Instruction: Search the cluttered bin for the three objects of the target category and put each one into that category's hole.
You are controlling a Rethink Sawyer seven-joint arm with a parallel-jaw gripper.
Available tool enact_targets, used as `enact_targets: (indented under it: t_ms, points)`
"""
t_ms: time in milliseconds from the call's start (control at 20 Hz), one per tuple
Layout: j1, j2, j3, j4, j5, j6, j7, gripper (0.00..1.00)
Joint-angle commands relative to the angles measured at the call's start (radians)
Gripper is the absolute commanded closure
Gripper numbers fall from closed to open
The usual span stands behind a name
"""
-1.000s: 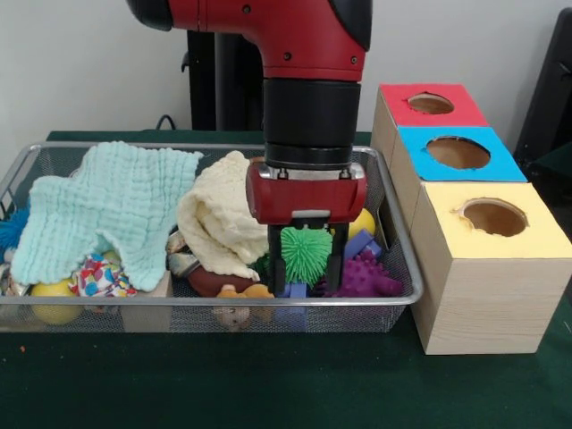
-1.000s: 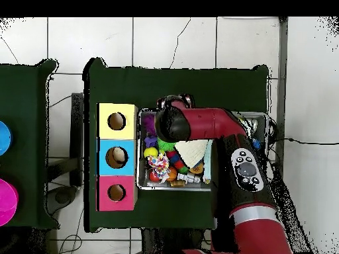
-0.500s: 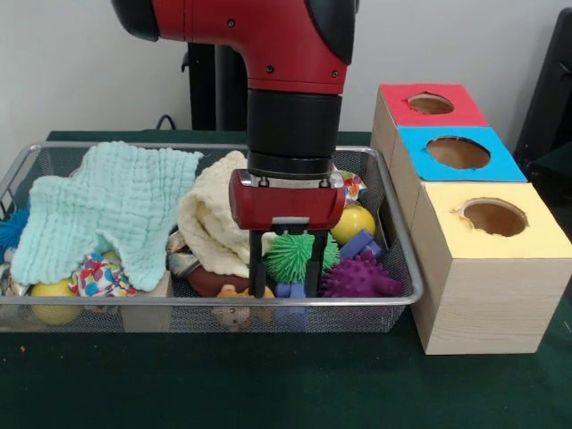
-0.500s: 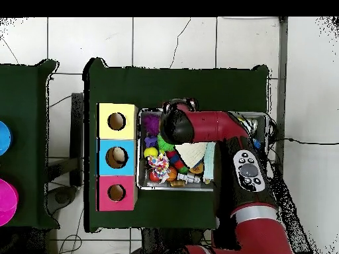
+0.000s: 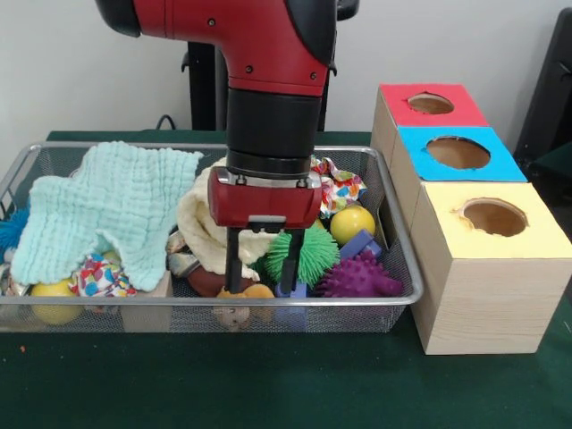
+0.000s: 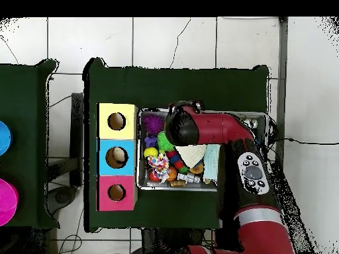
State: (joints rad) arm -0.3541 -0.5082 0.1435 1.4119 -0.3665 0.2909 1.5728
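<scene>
Bin [image 5: 407, 259] still cluttered; can't confirm anything sorted into the boxes beside it. Tool [image 5: 259, 268] released, empty, fingers above bin, green spiky ball [image 5: 304, 253] just beside. Nearly all picks left, I'd judge.

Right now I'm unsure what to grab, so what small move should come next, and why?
Probably go down, shut on the cream cloth and lift it aside. The open gripper is above the bin with its fingers astride the cloth's lower edge, and the cloth hides toys. The green ball sits just outside one finger.
</scene>
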Motion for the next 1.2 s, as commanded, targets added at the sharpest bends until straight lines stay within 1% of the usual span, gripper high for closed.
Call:
enact_targets:
  t_ms: [50, 200, 600, 700, 950, 1200]
  points:
    - [0.016, 0.050, -0.060, 0.045, -0.036, 0.083, 0.090, 0.00]
    - [0.020, 0.070, -0.075, 0.050, -0.024, 0.099, 0.098, 0.00]
    - [0.032, 0.091, -0.101, 0.057, -0.005, 0.101, 0.106, 0.00]
    - [0.030, 0.103, -0.101, 0.061, 0.003, 0.106, 0.108, 0.00]
    - [0.028, 0.124, -0.095, 0.070, 0.010, 0.075, 0.118, 0.00]
    - [0.016, 0.128, -0.067, 0.093, 0.027, 0.052, 0.128, 0.00]
